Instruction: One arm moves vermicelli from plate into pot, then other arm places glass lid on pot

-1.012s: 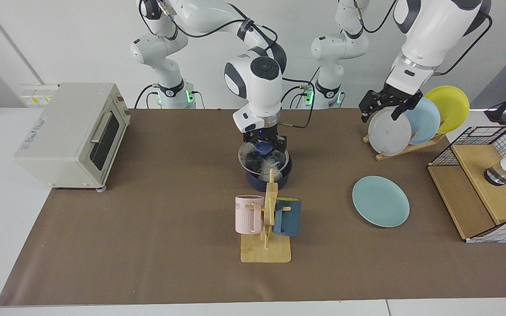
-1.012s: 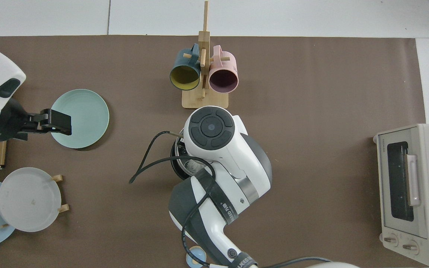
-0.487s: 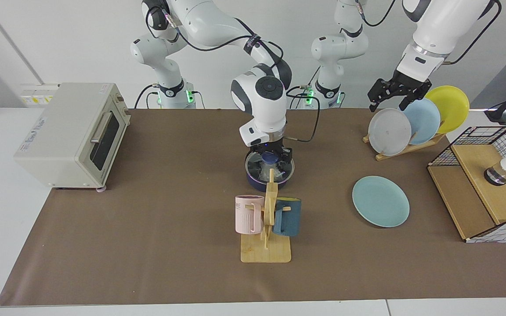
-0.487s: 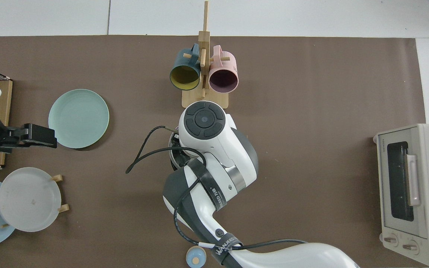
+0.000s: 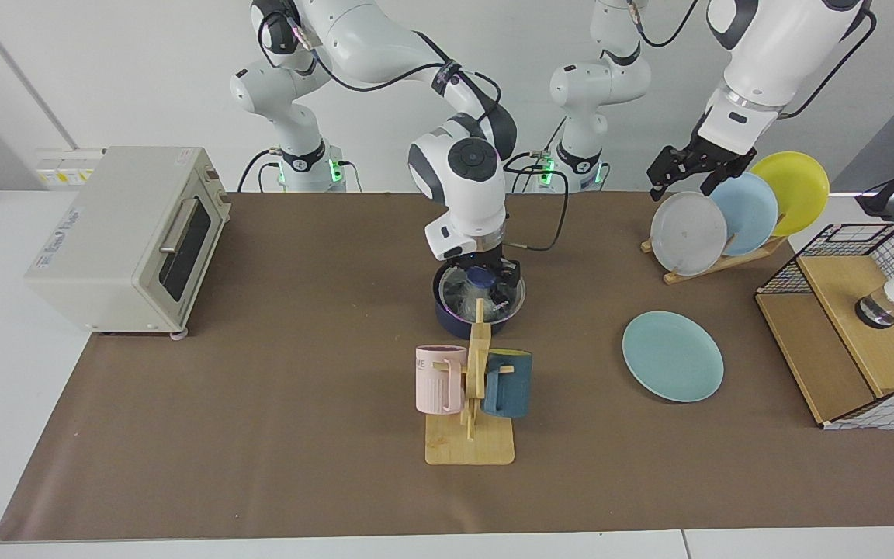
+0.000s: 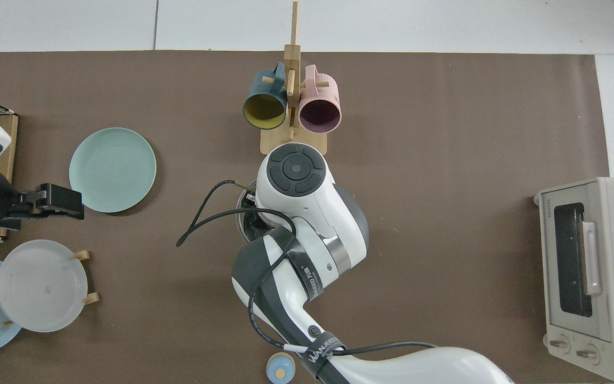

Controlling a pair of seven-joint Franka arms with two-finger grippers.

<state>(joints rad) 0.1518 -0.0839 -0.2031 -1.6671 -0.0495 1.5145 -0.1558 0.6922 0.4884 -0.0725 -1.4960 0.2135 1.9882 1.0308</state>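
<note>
The dark navy pot [image 5: 459, 320] stands mid-table, just behind the mug rack. The glass lid [image 5: 459, 289] lies level on its rim, and white vermicelli [image 5: 464, 297] shows through the glass. My right gripper [image 5: 483, 278] reaches straight down and is shut on the lid's blue knob. From above, the right arm covers the pot [image 6: 244, 210] except for a sliver of rim. The teal-green plate [image 5: 672, 355] [image 6: 112, 169] lies bare. My left gripper [image 5: 686, 172] [image 6: 62, 198] hangs open and empty, high above the plate rack.
A wooden mug rack [image 5: 472, 431] with a pink and a dark teal mug stands close in front of the pot. A toaster oven [image 5: 125, 233] sits at one end. A plate rack [image 5: 715, 260] and a wire-sided wooden box [image 5: 854, 326] sit at the other.
The right gripper came down with the lid, which went from tilted above the pot to level on its rim. The left arm drew back from the plate.
</note>
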